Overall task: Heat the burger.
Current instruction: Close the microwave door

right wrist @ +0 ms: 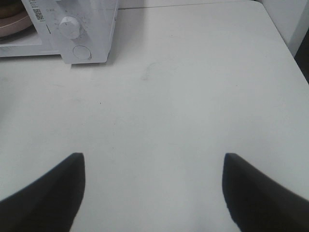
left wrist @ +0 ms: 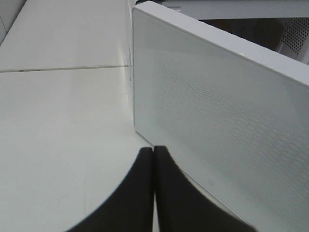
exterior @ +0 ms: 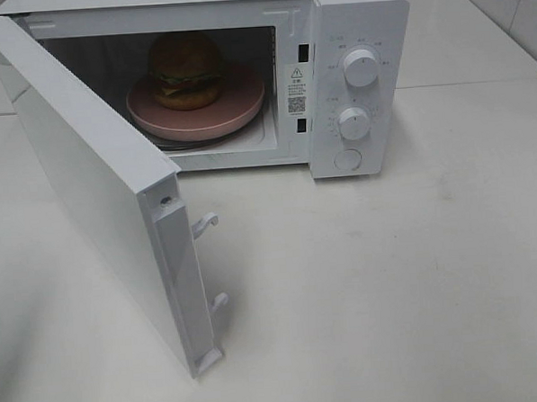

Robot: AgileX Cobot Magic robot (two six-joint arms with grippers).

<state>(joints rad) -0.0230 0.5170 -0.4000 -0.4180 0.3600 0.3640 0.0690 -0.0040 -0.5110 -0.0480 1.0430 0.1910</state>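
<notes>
The microwave (exterior: 359, 34) sits at the far side of the worktop (exterior: 390, 285) and looks light, so a hard shove could skate the whole box along instead of swinging anything. Its door (exterior: 77, 166) hangs wide open toward the near left. Nothing heats until it latches, and a weak push would leave the hooks short of their slots. The pink plate (exterior: 245, 99) reaches close to the front lip, so it might catch the door. The burger (exterior: 187, 70) sits on that plate inside the cavity, and a slam could jolt it. The left claw (left wrist: 153, 159) is clenched on nothing, back from the door's outer face. It doesn't touch yet, and pinched tips may slide on that smooth panel. The right claw (right wrist: 153, 164) is spread wide and empty, over the worktop on the right.
</notes>
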